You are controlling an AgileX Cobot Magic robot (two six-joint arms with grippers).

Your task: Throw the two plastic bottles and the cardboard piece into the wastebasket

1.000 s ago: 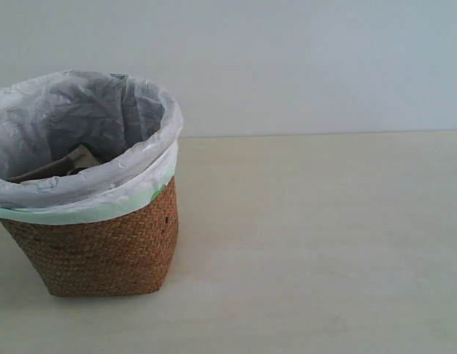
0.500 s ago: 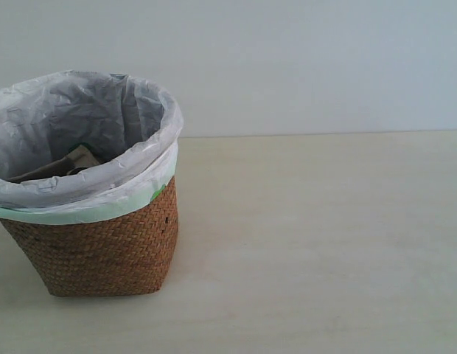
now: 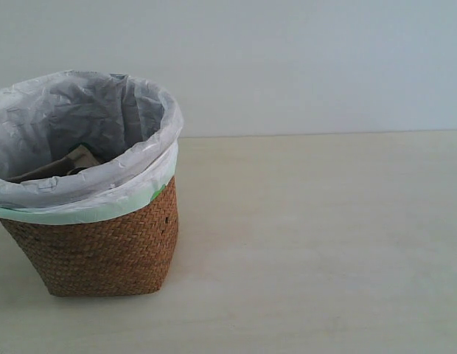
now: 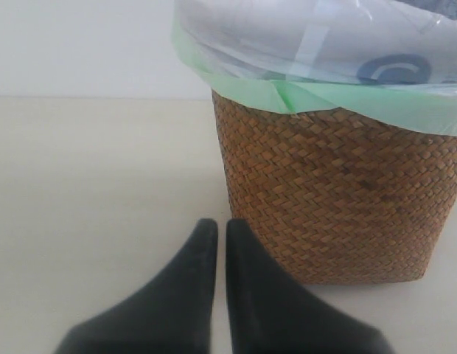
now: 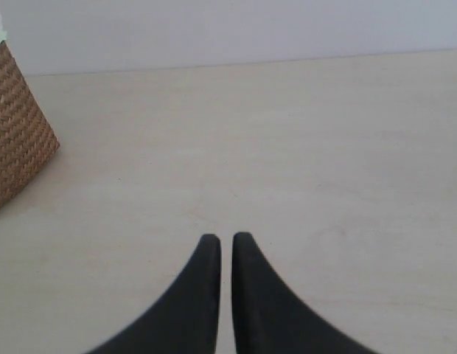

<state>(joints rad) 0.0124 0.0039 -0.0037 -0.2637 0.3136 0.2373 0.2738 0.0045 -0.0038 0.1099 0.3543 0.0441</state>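
The wicker wastebasket (image 3: 103,243) stands at the left of the exterior view, its white plastic liner folded over the rim. Inside it a corner of the beige cardboard piece (image 3: 75,161) shows above the liner's front edge. Neither plastic bottle can be seen in any view. My left gripper (image 4: 222,224) is shut and empty, well above the table just beside the basket's woven wall (image 4: 339,199). My right gripper (image 5: 225,238) is also shut and empty, over bare table, with the basket's side (image 5: 15,133) off at the frame edge. Neither gripper appears in the exterior view.
A pale wooden table (image 3: 317,243) stretches to the right of the basket, with a plain light wall behind it. A green band of the liner (image 4: 339,99) hangs over the basket's rim.
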